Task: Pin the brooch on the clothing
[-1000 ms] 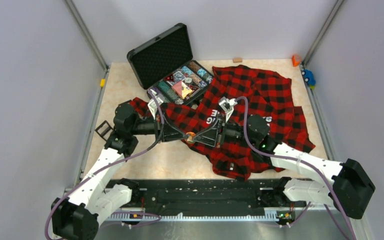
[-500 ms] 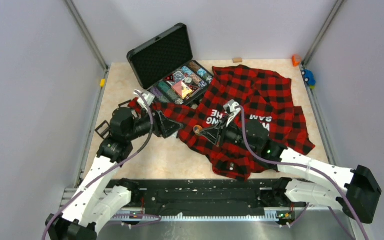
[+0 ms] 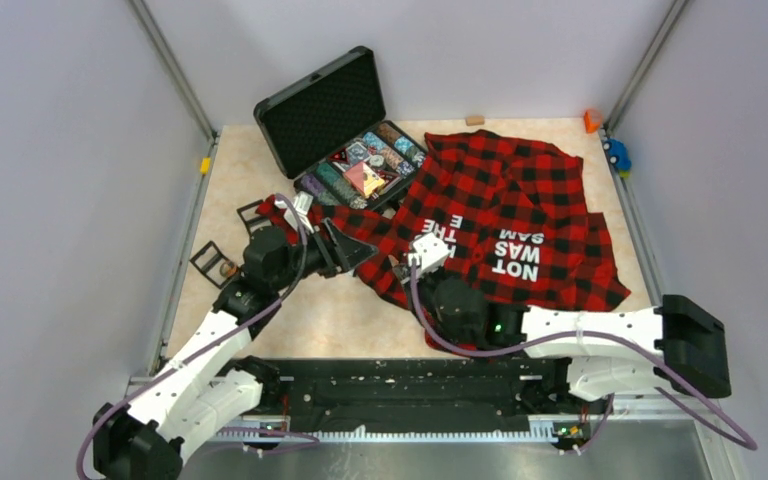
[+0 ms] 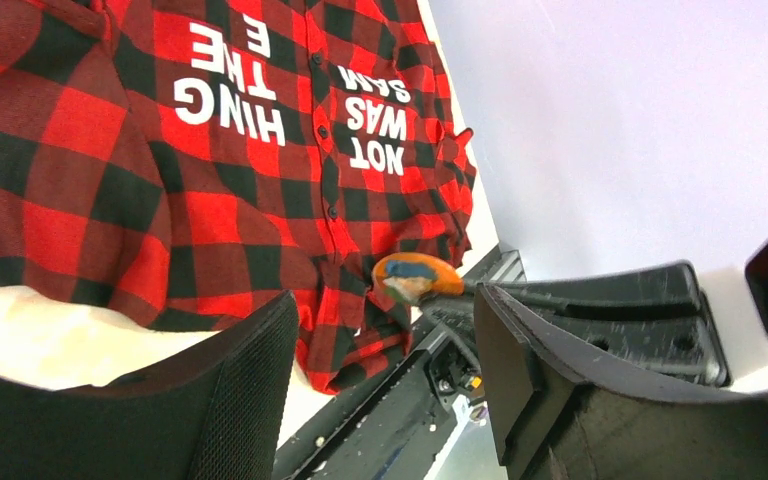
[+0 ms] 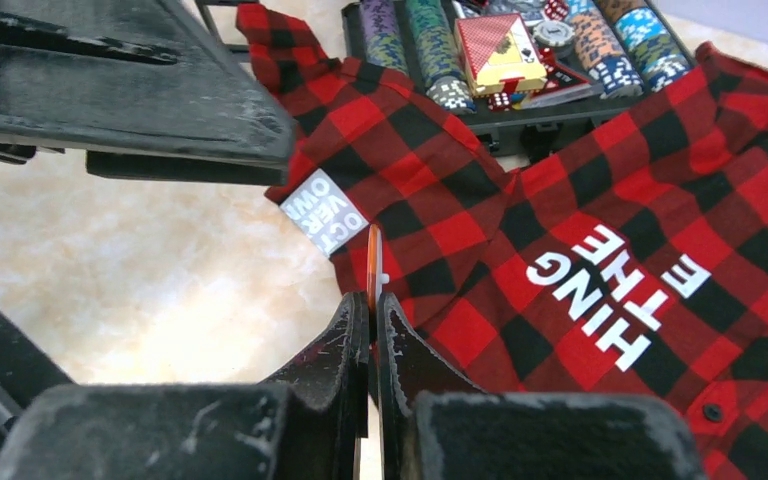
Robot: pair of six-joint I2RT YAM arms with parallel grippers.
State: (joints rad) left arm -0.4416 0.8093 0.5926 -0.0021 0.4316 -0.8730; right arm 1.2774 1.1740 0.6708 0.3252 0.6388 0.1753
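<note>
Top external: the open black case (image 3: 322, 105) holds rows of poker chips (image 5: 430, 35) (plus a red-and-yellow box (image 5: 500, 50)). The shirt (image 3: 520, 200) beside it reads "NOT WAS SAM". The right gripper (image 5: 372, 300) pinches the brooch (image 5: 373, 262) by the shirt's edge; the left gripper (image 4: 382, 310) is spread.

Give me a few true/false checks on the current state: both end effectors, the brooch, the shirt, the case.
1. The right end effector is shut on the orange-and-blue oval brooch. True.
2. The left end effector is clamped on the shirt's hem. False: its fingers are spread apart and hold nothing.
3. The black hard case has its lid shut. False: the lid stands open, and poker chips show in the tray.
4. The red-and-black checked flannel shirt lies on the table with its white block lettering facing up. True.
</note>
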